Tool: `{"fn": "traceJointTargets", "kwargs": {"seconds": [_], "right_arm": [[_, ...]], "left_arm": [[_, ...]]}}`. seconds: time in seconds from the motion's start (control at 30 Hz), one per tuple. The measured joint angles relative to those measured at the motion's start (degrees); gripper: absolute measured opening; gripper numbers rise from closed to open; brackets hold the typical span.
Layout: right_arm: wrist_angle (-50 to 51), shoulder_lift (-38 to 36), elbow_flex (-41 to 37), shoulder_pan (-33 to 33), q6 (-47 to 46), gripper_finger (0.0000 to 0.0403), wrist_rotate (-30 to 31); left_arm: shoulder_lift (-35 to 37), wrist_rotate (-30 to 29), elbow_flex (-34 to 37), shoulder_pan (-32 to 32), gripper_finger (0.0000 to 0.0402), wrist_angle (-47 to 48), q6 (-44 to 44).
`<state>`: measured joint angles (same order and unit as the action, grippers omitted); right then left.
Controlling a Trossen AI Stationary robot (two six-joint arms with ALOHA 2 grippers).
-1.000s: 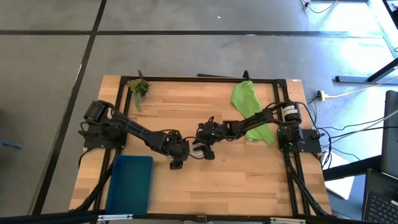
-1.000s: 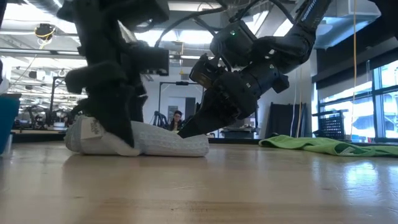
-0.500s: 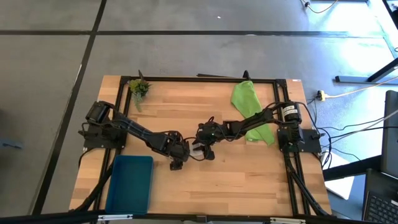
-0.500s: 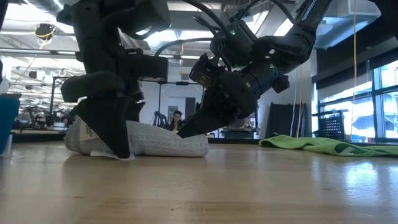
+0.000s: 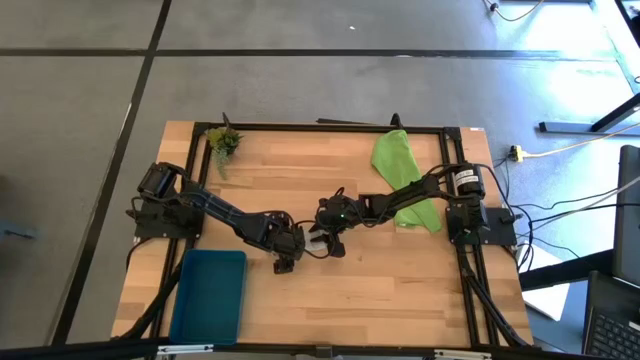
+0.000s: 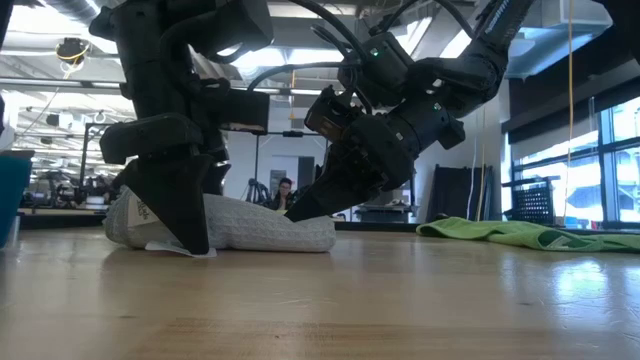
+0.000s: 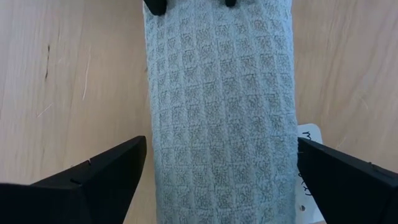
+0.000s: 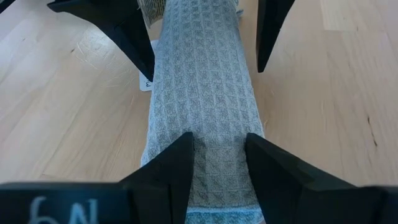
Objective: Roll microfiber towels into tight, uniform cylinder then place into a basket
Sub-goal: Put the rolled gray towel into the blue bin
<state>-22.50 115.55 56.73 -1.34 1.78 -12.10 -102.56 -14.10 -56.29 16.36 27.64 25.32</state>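
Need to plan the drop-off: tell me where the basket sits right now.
In the high view the basket lies at the table's near-left corner, just in front of the left arm's base, apart from the grey rolled towel at mid-table.

a grey floor (image 5: 300, 80) crossed by dark lines surrounds the wooden counter (image 5: 400, 290). beyond it, ceiling lights (image 6: 60, 70) glow, and tall windows (image 6: 615, 170) stand at one side.

Daylight from windows at the low view's right glared across the surface (image 6: 400, 300), whose nearest part was blurred.
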Motion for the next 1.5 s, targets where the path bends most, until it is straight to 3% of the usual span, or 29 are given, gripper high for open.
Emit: {"fn": "traceJointTargets", "kwargs": {"seconds": [0.3,0.5,0.73,0.93,1.23,1.33,1.5], "right_arm": [[0.02,0.00,0.02,0.00,0.00,0.0149,0.00],[0.02,0.00,0.02,-0.02,0.00,0.0149,0.00],[0.05,0.00,0.02,0.00,0.00,0.0149,0.00],[0.04,0.00,0.02,-0.01,0.00,0.0149,0.00],[-0.02,0.00,0.04,-0.04,0.00,0.0149,0.00],[-0.02,0.00,0.09,-0.04,0.00,0.0149,0.00],[-0.24,0.00,0.09,-0.02,0.04,0.0149,0.00]], "left_arm": [[-0.04,-0.36,0.00,0.02,0.0385,-0.12,-0.36],[-0.04,-0.78,0.00,0.37,0.0352,-0.33,-0.05],[-0.15,-2.82,0.04,0.20,0.0281,-0.39,1.92],[-0.20,-2.44,0.09,0.79,0.0189,-0.57,5.22],[-0.16,-2.47,0.09,1.29,0.0056,-0.16,1.26],[-0.13,-2.45,0.09,1.22,0.0033,-0.11,1.29],[-0.11,-2.27,0.09,1.22,0.0033,-0.13,2.52]]}}
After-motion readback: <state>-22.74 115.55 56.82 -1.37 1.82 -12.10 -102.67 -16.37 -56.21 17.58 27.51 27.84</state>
